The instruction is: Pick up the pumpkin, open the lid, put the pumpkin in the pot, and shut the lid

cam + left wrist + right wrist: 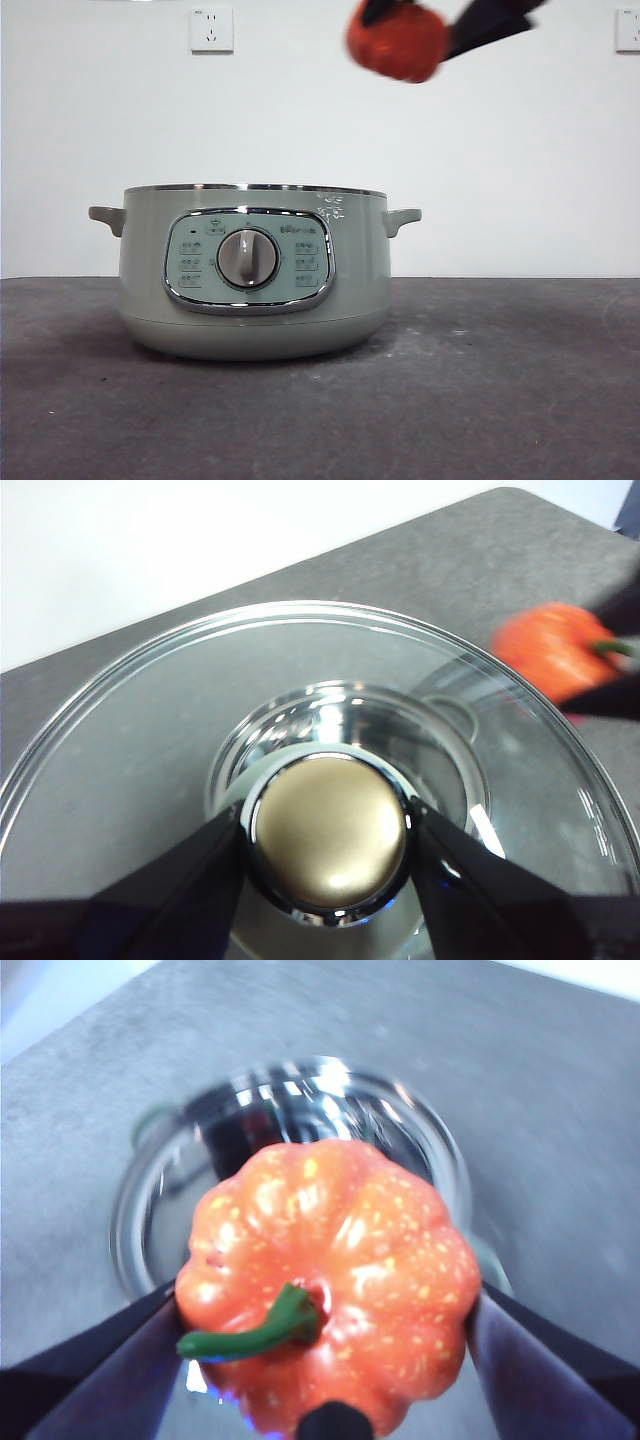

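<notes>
Front view: pot [253,272] lidless mid-bench; right gripper [325,1345] clamping pumpkin [328,1280] overhead; left gripper [330,830] gripping lid [120,750] knob.

From my station I see only small parts of the robot. The left gripper [330,830] shows two black jaws, each a flat wedge that becomes narrow toward its tip. Their surface is matte, with a weak blue shine along the edges. The right gripper [325,1310] has the same two jaws, dark with a purple-blue tone in this light, smooth and without any marking I can read. Between them, at the bottom edge, a small round black part shows. In the front view the same gripper [400,30] is only a blurred black shape at the top edge. I cannot make out cables or screws.
</notes>
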